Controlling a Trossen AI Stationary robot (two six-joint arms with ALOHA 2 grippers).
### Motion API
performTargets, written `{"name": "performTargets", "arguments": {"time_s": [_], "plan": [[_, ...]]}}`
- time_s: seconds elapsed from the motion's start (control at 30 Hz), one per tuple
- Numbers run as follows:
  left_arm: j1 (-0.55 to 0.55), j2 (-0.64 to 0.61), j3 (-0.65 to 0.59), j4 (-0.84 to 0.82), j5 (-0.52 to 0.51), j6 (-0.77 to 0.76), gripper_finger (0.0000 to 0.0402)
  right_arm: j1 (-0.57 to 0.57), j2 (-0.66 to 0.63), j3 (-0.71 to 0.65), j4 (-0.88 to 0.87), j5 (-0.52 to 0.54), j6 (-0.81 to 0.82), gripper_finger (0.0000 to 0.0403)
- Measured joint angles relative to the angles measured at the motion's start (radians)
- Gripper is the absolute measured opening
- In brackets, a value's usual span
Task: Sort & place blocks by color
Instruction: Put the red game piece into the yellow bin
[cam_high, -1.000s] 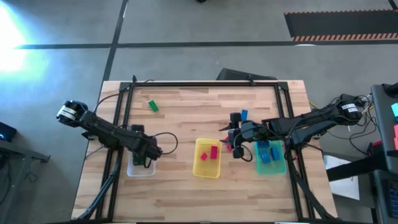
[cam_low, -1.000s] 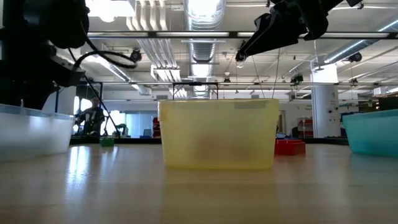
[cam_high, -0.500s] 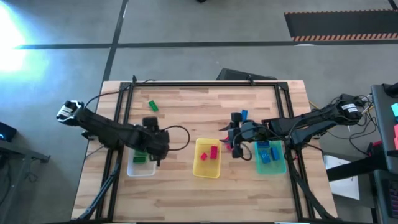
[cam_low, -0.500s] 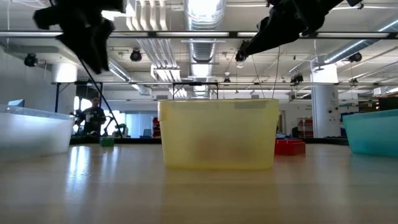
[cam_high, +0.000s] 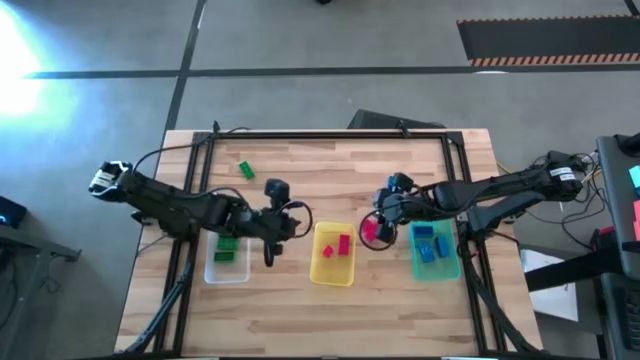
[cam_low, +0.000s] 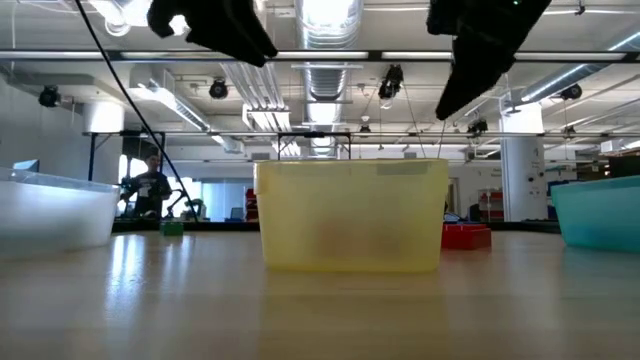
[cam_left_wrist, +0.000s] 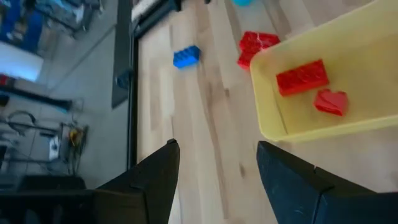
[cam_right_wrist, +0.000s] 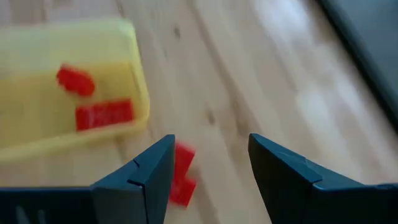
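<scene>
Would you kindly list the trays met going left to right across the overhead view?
Clear tray → yellow tray → teal tray.

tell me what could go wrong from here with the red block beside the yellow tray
The right end effector hangs open over the loose red block, which lies close beside the yellow tray; a finger could clip the tray wall and shift it. The left end effector, also open, hovers by the tray's other side, so the arms may crowd each other.
</scene>
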Motion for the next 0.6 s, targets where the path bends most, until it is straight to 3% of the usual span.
{"name": "performTargets", "arguments": {"time_s": [0.13, 0.37, 0.6], "plan": [[0.046, -0.023, -0.076, 0.177, 0.055, 0.108, 0.0198, -0.005, 0.000, 0.010, -0.100, -0.066, 0.076, 0.0194], [0.119, -0.061, -0.176, 0.447, 0.082, 0.228, 0.0198, -0.033, 0.014, -0.013, -0.113, -0.143, 0.268, 0.0194], [0.183, -0.079, -0.219, 0.596, 0.081, 0.310, 0.0198, -0.081, 0.084, -0.014, -0.106, -0.167, 0.432, 0.0194]]}}
